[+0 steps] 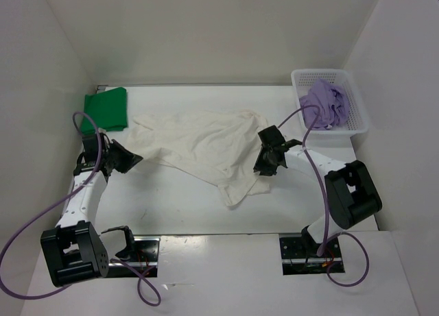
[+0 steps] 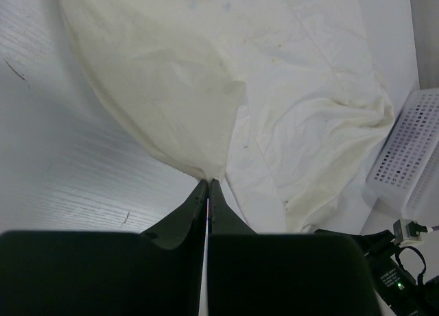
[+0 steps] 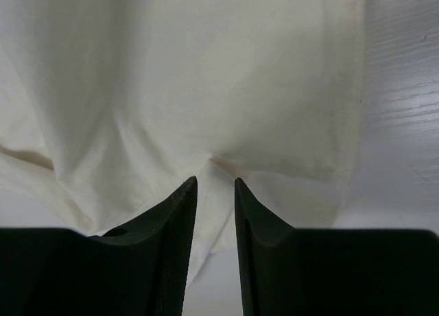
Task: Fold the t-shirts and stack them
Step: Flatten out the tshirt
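L tool (image 2: 208, 184) is pinched tight on an edge of the white t-shirt (image 1: 206, 144); R tool (image 3: 215, 182) stands part-open w/ a pucker of cloth just off its tips, nothing clamped. Shirt lies crumpled across mid desk (image 1: 171, 213), so imo R should grip an edge opposite L, then both pull apart & low to flatten it before any fold. Far back: green t-shirt (image 1: 108, 109) folded at far-L corner, lavender t-shirt (image 1: 328, 102) bunched in basket (image 1: 361, 124).

White t-shirt (image 1: 206, 141) sprawls centrally; basket (image 1: 358, 107) seemingly blocks far-right; near table (image 1: 178, 210) free.
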Tool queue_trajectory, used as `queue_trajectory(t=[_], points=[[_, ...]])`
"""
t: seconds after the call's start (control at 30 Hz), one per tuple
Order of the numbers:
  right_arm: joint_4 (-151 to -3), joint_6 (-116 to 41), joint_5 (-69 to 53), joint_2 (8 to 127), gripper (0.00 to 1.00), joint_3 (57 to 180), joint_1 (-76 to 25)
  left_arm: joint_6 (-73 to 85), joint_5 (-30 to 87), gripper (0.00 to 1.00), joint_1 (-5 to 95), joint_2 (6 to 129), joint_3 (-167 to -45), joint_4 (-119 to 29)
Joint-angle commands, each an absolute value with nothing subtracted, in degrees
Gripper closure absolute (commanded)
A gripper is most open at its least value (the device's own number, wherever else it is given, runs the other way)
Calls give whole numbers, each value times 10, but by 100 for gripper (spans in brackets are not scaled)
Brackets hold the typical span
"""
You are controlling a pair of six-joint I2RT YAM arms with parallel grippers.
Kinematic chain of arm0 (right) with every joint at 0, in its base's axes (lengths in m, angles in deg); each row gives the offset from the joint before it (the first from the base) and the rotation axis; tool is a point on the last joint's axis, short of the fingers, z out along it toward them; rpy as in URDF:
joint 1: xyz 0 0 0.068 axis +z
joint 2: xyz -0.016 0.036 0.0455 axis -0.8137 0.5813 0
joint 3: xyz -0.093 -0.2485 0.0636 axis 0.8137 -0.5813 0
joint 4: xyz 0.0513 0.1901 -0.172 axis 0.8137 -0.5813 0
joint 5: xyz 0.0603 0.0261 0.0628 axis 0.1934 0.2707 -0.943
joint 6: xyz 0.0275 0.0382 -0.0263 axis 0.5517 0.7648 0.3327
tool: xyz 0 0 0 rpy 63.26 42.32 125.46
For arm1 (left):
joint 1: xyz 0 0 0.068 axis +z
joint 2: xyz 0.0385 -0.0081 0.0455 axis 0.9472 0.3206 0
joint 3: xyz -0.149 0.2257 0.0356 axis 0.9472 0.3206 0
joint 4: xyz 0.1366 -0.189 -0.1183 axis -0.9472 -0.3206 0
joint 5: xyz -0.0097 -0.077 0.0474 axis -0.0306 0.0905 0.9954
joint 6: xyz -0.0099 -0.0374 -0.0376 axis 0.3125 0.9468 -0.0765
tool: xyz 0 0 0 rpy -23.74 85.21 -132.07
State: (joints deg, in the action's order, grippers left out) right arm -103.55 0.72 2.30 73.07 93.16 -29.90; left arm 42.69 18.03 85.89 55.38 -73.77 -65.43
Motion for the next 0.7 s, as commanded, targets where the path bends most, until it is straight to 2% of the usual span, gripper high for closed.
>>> queue_trajectory(t=[0.0, 0.57, 0.67], points=[[-1007, 0, 45, 747, 66, 928, -305, 413, 169, 100, 855, 550, -745, -637], [-1005, -11, 57, 748, 63, 912, -305, 418, 169, 100, 855, 555, -745, -637], [-991, -17, 22, 748, 69, 906, -305, 418, 169, 100, 855, 555, -740, -631]])
